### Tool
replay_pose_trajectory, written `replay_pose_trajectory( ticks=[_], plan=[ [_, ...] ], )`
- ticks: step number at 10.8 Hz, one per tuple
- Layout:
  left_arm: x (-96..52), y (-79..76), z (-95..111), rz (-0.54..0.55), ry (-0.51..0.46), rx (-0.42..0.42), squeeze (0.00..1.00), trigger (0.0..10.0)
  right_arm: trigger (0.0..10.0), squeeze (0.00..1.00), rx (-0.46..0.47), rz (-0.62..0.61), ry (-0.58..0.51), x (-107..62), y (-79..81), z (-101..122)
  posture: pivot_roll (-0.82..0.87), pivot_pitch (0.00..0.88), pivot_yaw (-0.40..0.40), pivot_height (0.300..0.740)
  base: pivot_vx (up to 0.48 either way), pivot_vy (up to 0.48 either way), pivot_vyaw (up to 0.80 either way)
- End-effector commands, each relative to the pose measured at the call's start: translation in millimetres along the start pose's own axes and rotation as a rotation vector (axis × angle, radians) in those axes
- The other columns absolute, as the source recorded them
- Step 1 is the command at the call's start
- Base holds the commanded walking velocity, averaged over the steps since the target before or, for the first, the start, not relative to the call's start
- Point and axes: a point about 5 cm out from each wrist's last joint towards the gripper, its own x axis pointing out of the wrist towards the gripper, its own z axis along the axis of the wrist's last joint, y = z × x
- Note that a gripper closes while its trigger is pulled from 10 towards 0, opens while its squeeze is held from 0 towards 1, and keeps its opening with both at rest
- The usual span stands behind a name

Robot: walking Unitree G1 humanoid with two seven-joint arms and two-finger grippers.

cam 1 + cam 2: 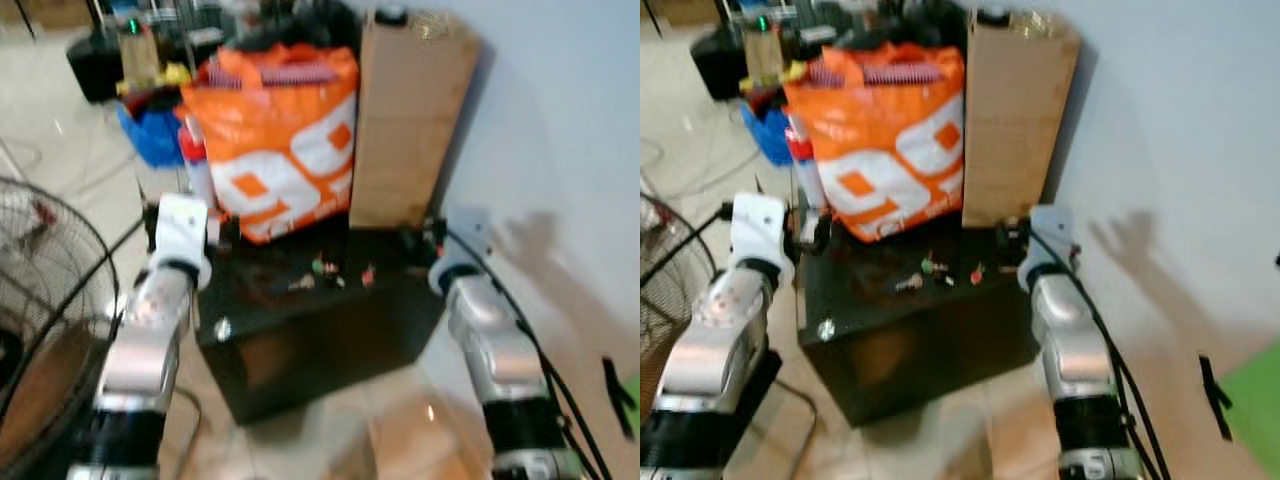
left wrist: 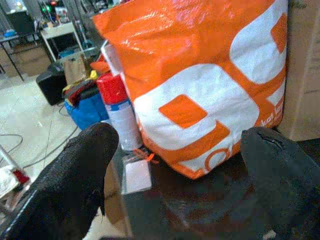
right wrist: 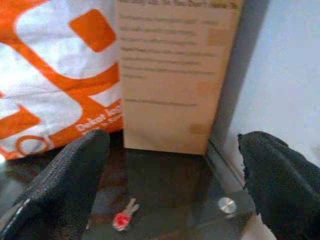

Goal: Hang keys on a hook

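Several small keys (image 1: 320,270) with red and green heads lie scattered on the glossy black table (image 1: 300,340) in front of me. One red-headed key (image 3: 125,216) lies between the fingers in the right wrist view. My left gripper (image 2: 175,175) is open high above the table's left front part, facing an orange bag. My right gripper (image 3: 170,185) is open near the table's right front corner, well above the top and well short of a cardboard box. Neither holds anything.
An orange and white bag (image 1: 280,150) and a tall cardboard box (image 1: 405,120) stand at the table's back. A red-capped spray can (image 2: 117,112) is beside the bag. A fan (image 1: 40,310) is on the left and a white wall (image 1: 570,120) on the right.
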Motion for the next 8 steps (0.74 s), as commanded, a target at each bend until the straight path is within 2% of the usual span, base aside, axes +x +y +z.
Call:
replay_pose_trajectory(
  ticks=[1, 2, 5, 8],
  plan=[
    [-2.6, -4.0, 1, -0.005, -0.008, 0.008, 0.00, 10.0, 10.0, 1.00, 0.008, -0.014, -0.003, -0.1, -5.9, -1, 0.00, 0.000, -0.013, 0.740, 0.000, 0.000, 0.00],
    [-3.9, -2.4, 2, 0.006, -0.018, 0.014, 0.00, 10.0, 10.0, 1.00, 0.000, 0.018, -0.010, 0.6, -2.3, 0, 0.01, 0.000, -0.018, 0.740, 0.000, 0.000, 0.00],
    [-6.3, 3.1, 1, 0.039, -0.019, 0.014, 0.00, 10.0, 10.0, 1.00, 0.000, 0.043, -0.007, 3.6, 1.8, 1, 0.03, 0.000, -0.039, 0.740, 0.000, -0.480, 0.69],
    [-6.2, 7.9, 3, 0.072, -0.034, -0.016, 0.00, 10.0, 10.0, 1.00, -0.002, 0.038, 0.010, 5.7, 0.4, 0, 0.02, 0.000, -0.039, 0.740, 0.000, 0.000, 0.00]
  ],
)
